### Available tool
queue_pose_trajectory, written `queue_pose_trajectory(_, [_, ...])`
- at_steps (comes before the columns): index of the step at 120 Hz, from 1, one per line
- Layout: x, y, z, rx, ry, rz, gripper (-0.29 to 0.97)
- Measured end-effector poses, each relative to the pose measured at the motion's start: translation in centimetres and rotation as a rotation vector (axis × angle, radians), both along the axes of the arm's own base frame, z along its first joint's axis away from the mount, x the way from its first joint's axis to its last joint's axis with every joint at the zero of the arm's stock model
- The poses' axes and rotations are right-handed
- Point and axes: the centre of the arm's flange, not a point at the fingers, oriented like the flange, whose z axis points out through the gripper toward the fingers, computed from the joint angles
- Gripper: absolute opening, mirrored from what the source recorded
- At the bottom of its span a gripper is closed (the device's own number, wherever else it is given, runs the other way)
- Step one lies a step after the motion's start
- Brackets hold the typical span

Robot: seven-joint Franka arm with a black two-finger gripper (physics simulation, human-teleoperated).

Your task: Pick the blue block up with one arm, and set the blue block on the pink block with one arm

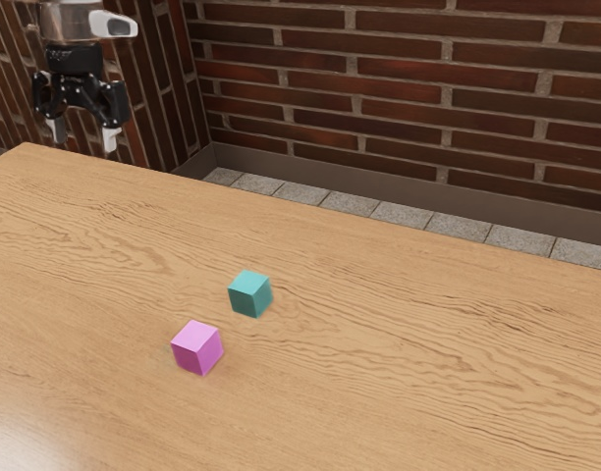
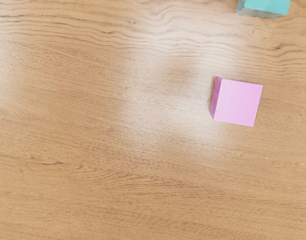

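Observation:
A teal-blue block (image 1: 250, 293) rests on the wooden table (image 1: 399, 324) near its middle. Just in front of it, toward the exterior view's left, lies a pink block (image 1: 197, 346); a small gap separates the two. My black gripper (image 1: 81, 133) hangs high above the table's far left corner, fingers pointing down and spread apart, holding nothing. From the wrist camera the pink block (image 2: 236, 102) sits flat on the wood, with the edge of the blue block (image 2: 263, 7) beyond it.
A brick wall (image 1: 399, 88) runs behind the table, with a strip of grey paving stones (image 1: 399, 211) at its foot. Bare wood (image 2: 93, 150) stretches around both blocks on every side.

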Motion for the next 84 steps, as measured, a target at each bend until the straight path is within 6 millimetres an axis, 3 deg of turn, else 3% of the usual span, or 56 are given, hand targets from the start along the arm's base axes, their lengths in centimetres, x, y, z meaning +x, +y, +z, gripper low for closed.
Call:
queue_pose_trajectory(18, [1.2,0.1,1.1,0.027,-0.114,-0.022,0.68])
queue_pose_trajectory(34, [-2.8,-0.2,9.4,0.072,-0.271,-0.034,0.68])
queue_pose_trajectory(42, [-3.6,-0.3,11.1,0.079,-0.301,-0.034,0.68])
queue_pose_trajectory(52, [-3.5,-0.5,11.0,0.054,-0.301,-0.036,0.68])
queue_pose_trajectory(71, [0.4,-1.7,5.7,0.031,-0.196,-0.042,0.68])
queue_pose_trajectory(84, [1.2,-2.7,4.5,0.032,-0.173,-0.049,0.68])
